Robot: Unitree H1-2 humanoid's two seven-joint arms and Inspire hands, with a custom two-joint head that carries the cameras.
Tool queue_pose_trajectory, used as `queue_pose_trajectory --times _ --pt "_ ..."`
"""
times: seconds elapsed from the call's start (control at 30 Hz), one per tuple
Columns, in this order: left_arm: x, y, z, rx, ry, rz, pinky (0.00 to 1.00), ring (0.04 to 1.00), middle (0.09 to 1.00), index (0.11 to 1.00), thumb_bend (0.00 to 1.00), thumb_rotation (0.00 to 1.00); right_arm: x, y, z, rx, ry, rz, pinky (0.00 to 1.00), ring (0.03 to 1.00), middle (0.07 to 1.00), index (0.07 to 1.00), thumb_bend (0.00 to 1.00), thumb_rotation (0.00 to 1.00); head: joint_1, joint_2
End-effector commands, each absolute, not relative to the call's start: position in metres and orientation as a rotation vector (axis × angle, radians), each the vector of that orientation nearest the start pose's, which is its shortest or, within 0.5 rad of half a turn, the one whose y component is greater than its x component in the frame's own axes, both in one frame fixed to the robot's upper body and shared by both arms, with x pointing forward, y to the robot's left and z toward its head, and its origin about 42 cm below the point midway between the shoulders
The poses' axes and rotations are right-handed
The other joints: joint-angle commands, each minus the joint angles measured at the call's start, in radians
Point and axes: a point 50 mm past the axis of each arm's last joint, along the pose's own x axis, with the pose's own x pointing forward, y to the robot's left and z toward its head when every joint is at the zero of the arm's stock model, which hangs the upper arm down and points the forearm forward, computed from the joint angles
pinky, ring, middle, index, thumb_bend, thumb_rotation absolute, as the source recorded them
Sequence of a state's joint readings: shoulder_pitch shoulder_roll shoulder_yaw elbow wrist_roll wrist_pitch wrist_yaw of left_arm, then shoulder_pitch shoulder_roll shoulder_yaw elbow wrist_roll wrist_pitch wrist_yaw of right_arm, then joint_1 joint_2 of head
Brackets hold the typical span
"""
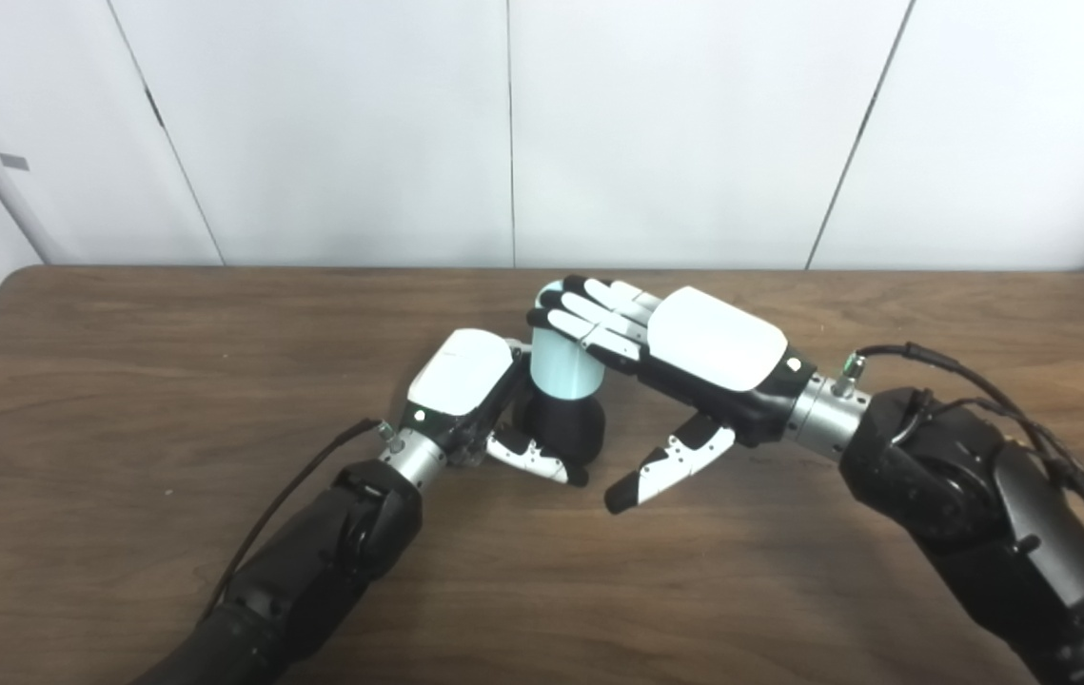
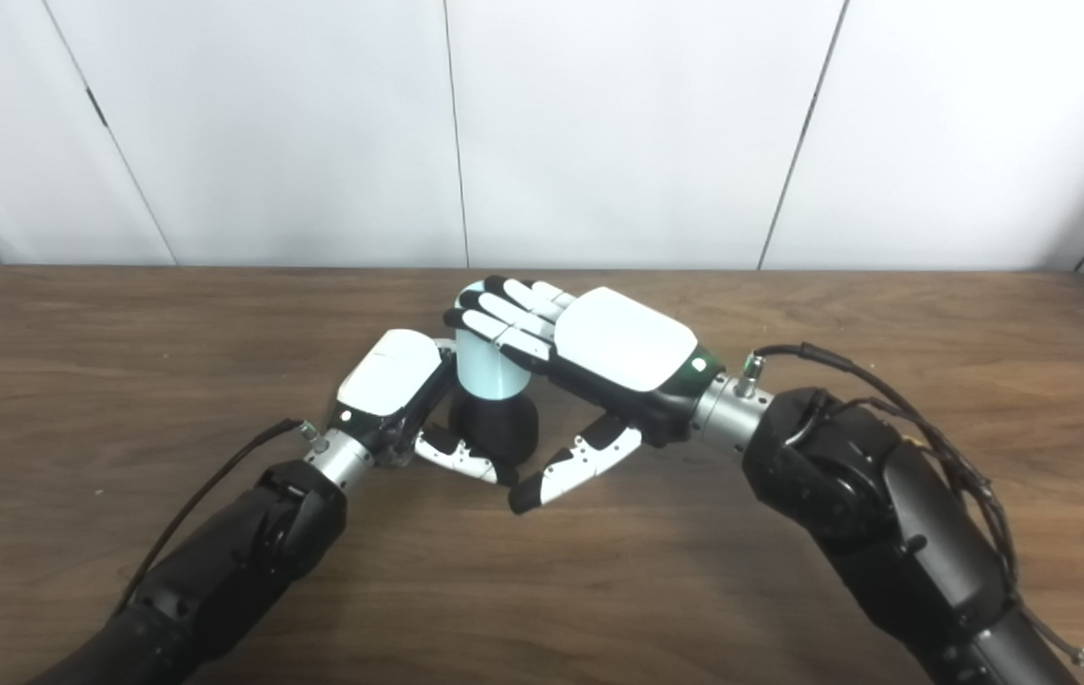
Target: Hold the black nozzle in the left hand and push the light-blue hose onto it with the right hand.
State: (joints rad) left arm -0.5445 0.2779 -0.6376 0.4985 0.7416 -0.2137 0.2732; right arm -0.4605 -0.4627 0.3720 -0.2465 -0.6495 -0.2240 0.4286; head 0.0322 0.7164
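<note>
Gripping the black nozzle (image 1: 562, 423), left robot hand (image 1: 462, 385) — right robot hand (image 1: 684, 352) spread flat atop the light-blue hose (image 1: 565, 366).

The table (image 1: 170, 590) lies bare to the left, right and front of the arms, and the strip between the hands and the wall (image 1: 694, 133) is open too, so a hand could pass on any of those sides. The crowding is all at the middle. The nozzle (image 1: 562, 423) stands upright with the hose (image 1: 562, 366) on top of it. The left hand (image 1: 465, 400) closes off its left side, thumb curled across the front. The right hand (image 1: 684, 357) lies flat over the hose top, blocking any way in from above and from the right (its thumb hangs free in front, narrowing the near gap).
</note>
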Motion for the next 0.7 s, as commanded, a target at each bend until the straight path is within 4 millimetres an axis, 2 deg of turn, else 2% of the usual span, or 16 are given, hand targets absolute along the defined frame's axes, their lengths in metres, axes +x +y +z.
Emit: queue_pose_trajectory --times 0.0,0.27,0.4,0.67 --pt "0.36 0.149 0.043 1.242 -0.248 -0.745 0.53 0.571 0.486 0.484 0.53 0.0 0.346 -0.184 0.254 -1.322 -0.605 0.809 1.0 1.0 1.0 1.0 0.85 0.97 0.003 0.002" --pt "0.359 0.146 0.044 1.231 -0.25 -0.742 0.51 0.561 0.478 0.49 0.53 0.0 0.346 -0.176 0.251 -1.268 -0.557 0.801 1.0 1.0 1.0 1.0 0.81 0.96 0.009 0.007" --pt "0.36 0.146 0.044 1.24 -0.256 -0.74 0.5 0.549 0.479 0.489 0.53 0.0 0.346 -0.172 0.254 -1.312 -0.596 0.825 1.0 1.0 1.0 1.0 0.81 0.97 0.011 0.008" --pt "0.36 0.145 0.045 1.24 -0.241 -0.745 0.53 0.572 0.498 0.475 0.53 0.0 0.352 -0.163 0.268 -1.378 -0.666 0.847 1.0 1.0 0.998 0.99 0.81 0.97 0.007 0.009"
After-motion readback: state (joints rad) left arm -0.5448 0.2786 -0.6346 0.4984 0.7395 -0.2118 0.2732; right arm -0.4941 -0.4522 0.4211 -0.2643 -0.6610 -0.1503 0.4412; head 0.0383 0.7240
